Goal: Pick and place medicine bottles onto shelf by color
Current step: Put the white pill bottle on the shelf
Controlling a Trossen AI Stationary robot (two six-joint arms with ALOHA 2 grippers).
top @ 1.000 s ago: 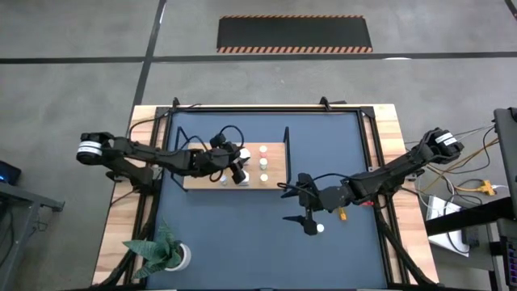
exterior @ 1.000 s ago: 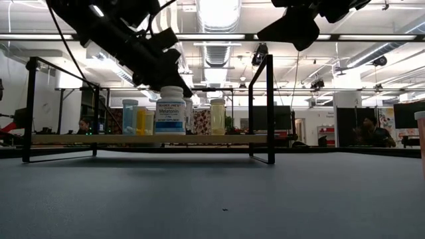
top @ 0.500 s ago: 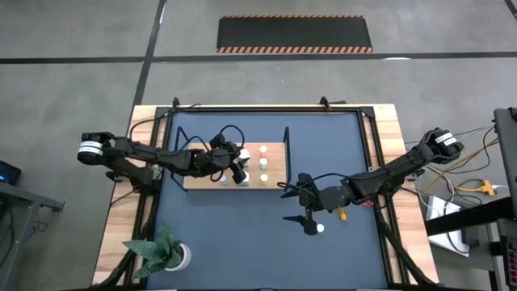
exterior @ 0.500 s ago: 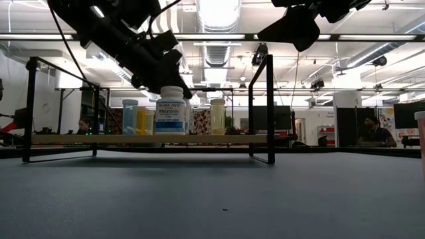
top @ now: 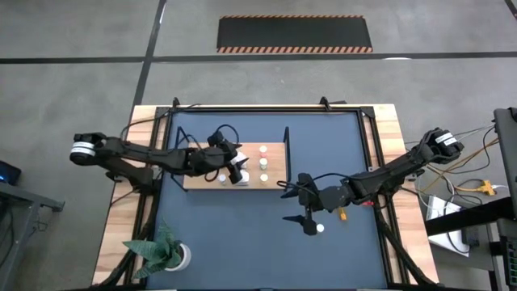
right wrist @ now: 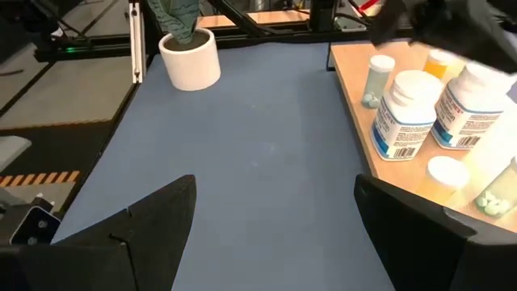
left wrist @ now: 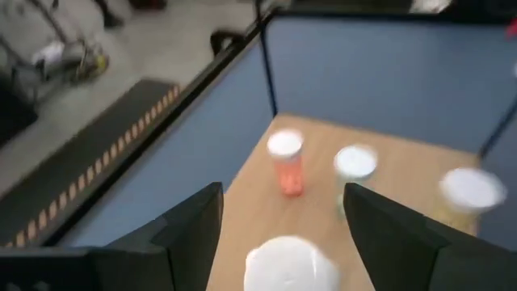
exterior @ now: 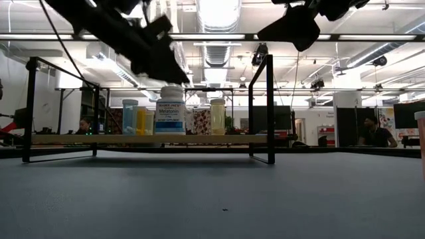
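The wooden shelf stands mid-table with several medicine bottles upright on its board. Among them are a large white labelled bottle, an orange one and a pale green one. My left gripper hovers open just above the large bottle's white cap, one finger on either side, and is clear of it in the low view. My right gripper hangs open over the table, right of the shelf. A white-topped bottle stands on the table beside it.
A white pot with a green plant stands at the near left corner. The shelf's black frame ends rise above the board. A small orange thing lies by the right arm. Bare blue tabletop lies in front of the shelf.
My left gripper has opened and let go of the large white bottle. It has risen off the cap and drawn back a little toward the table's left edge. The bottle stays upright on the shelf.
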